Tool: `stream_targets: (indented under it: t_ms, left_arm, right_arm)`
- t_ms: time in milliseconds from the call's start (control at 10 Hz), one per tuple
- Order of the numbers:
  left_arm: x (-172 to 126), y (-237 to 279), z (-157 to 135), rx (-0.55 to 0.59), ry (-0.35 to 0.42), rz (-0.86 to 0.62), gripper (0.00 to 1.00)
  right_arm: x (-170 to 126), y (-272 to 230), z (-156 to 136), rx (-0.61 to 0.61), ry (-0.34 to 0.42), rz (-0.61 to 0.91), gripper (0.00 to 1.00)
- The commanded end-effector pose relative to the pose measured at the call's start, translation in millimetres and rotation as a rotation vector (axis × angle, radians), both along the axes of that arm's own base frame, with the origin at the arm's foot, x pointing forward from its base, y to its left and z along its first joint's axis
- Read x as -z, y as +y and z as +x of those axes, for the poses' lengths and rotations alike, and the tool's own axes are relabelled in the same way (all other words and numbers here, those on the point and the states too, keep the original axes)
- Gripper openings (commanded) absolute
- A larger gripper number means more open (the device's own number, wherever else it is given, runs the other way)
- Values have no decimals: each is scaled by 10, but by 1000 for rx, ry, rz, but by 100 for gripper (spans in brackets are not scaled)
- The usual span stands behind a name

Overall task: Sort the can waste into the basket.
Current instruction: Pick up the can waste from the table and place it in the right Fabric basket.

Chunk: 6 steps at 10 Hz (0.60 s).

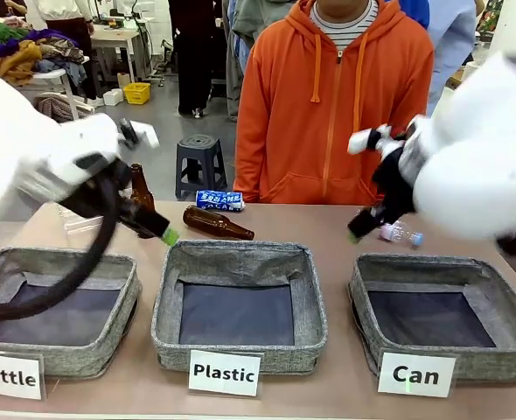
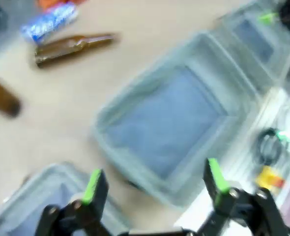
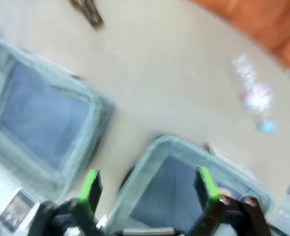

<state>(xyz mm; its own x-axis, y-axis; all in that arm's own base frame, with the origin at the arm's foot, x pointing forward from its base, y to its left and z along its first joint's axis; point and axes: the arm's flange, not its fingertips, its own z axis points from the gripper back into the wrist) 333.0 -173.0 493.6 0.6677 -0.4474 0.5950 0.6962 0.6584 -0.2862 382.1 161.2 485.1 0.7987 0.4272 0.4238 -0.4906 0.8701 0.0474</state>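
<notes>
Fingers (image 2: 92,187) wide apart on both grippers, nothing held.
Both empty: left gripper (image 2: 154,169) and right gripper (image 3: 148,177) hang over the row of baskets. Item: blue can (image 1: 219,200), lying on its side at the table's far edge, well apart from the "Can" basket (image 1: 433,262) at near right. Probably light, thin-walled and smooth, apt to roll or dent, so best taken gently across mid-body. Count: one can, two brown glass bottles (image 1: 216,224), two clear plastic items (image 1: 398,233), three baskets.
</notes>
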Motion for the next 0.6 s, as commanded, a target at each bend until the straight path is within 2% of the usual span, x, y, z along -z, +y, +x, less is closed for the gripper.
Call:
stream_targets:
  t_ms: [0, 100, 200, 300, 400, 500]
  left_arm:
    - [-390, 617, -189, 180, 235, -153, 100]
    - [-377, 865, -227, 243, 315, -230, 100]
    - [-384, 1206, -172, 238, 355, -333, 100]
    - [-408, 1736, -43, 203, 364, -451, 100]
    - [-387, 2137, 23, 129, 331, -578, 100]
    - [-217, 2502, -31, 34, 310, -732, 100]
  right_arm:
    - [-690, -384, -148, 28, 173, 355, 100]
    - [-816, -745, -247, 67, 200, 531, 100]
    - [-890, -1153, -340, 159, 164, 680, 100]
    - [-910, -1635, -460, 288, 86, 805, 100]
    - [-847, -2047, -585, 376, 41, 903, 100]
    - [-739, -2461, -731, 475, 17, 991, 100]
